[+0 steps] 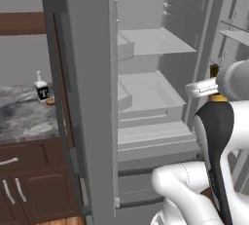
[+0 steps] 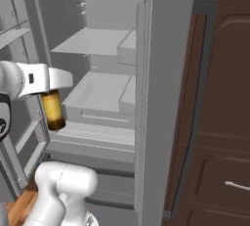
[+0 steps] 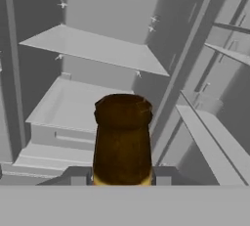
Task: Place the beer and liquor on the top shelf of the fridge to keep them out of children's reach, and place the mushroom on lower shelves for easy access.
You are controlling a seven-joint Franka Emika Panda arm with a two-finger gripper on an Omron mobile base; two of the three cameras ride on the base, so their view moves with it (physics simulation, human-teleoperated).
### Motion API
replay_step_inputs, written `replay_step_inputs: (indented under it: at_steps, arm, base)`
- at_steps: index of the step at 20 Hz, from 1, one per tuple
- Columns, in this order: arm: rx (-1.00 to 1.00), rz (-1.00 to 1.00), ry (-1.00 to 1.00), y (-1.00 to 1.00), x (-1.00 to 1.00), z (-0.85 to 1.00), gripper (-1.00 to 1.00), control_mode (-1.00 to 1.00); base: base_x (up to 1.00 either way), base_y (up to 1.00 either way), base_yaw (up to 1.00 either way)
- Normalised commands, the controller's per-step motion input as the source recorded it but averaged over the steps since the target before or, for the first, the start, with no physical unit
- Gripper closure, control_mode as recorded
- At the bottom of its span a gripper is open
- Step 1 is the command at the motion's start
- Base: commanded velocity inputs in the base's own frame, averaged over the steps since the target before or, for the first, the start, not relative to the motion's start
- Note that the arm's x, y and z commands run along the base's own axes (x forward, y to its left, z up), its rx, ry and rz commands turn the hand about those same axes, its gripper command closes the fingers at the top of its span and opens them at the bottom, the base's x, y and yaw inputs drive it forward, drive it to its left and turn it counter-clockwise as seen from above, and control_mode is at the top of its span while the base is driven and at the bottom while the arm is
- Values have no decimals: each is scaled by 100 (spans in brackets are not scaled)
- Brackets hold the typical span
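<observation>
I see my gripper [image 3: 122, 177] clamping the beer [image 2: 52, 108] before the open fridge [image 1: 92, 97], its top shelf [image 1: 155, 41] bare; liquor [image 1: 42, 88] on the marble counter [image 1: 24, 117].

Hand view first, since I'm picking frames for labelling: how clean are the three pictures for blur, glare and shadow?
Hand view: beer looms large and soft-edged between the finger tips. Left base view: liquor on the counter is small and coarse. Right base view: flat, even light in the fridge, no glare, faint shading only.
</observation>
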Motion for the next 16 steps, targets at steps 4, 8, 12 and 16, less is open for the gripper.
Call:
replay_step_inputs:
  at_steps: [4,8,12,16]
  arm:
    - [0,0,0,0,0,0,100,100]
    - [0,0,0,0,0,0,100,100]
    - [0,0,-6,8,26,4,100,-100]
    - [0,0,-11,1,25,19,100,-100]
  base:
    - [53,5,0]
    - [48,10,0]
    - [10,4,0]
    - [0,0,0]
